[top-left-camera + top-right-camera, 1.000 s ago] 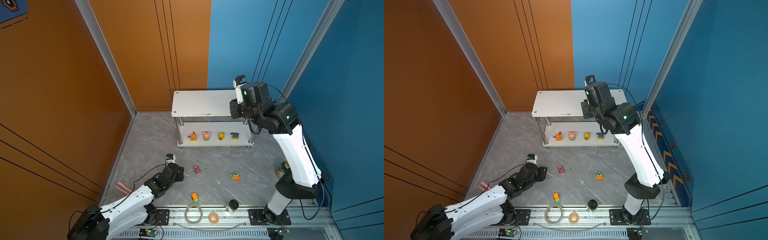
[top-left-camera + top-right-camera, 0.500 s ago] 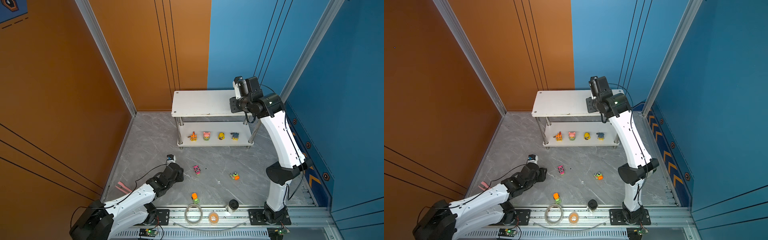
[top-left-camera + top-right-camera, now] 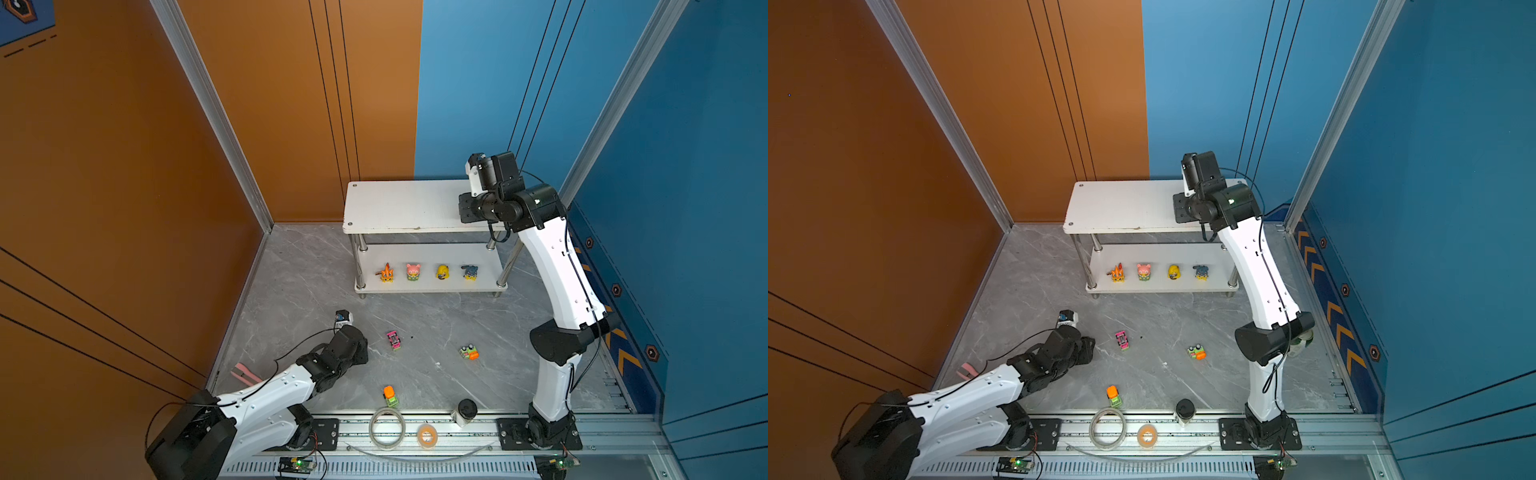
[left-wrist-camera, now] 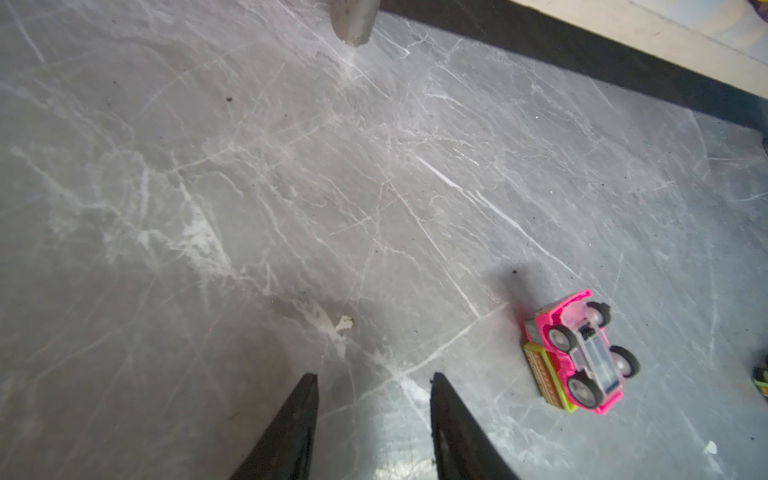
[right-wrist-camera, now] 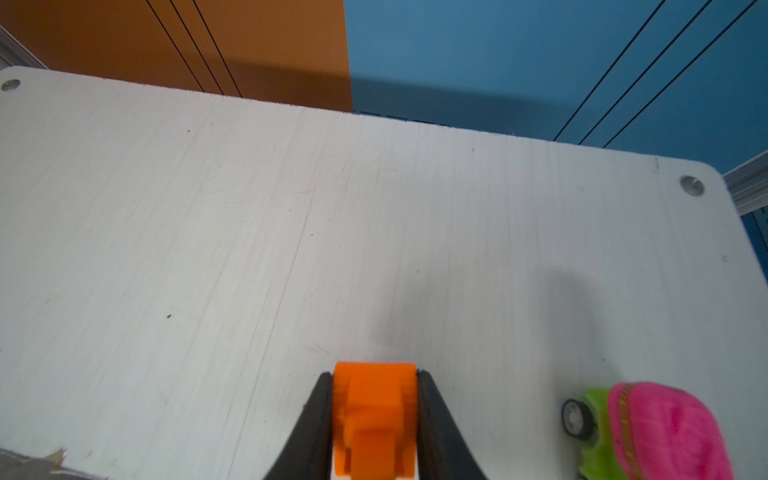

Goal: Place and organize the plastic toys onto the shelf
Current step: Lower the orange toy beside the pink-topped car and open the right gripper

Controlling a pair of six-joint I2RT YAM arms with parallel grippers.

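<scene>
Four figurines (image 3: 413, 272) on the shelf (image 3: 399, 205), lower tier; right gripper (image 5: 375, 375) clamped on orange car (image 5: 374, 419), left gripper (image 4: 374, 376) apart.

My left arm (image 3: 266, 397) lies low and stretched out, left gripper (image 4: 374, 376) with fingers (image 4: 291, 424) parted. My right arm (image 3: 557, 266) stands tall, elbow bent, right gripper (image 5: 374, 374) pinching an orange car (image 5: 374, 419) between both fingers

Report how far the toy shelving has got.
Done: four figurines line the lower tier; a pink-and-green car sits on the top board. In hand: the right gripper clamps an orange toy over that board. Remaining: three cars on the floor, the pink car nearest the open left gripper.
</scene>
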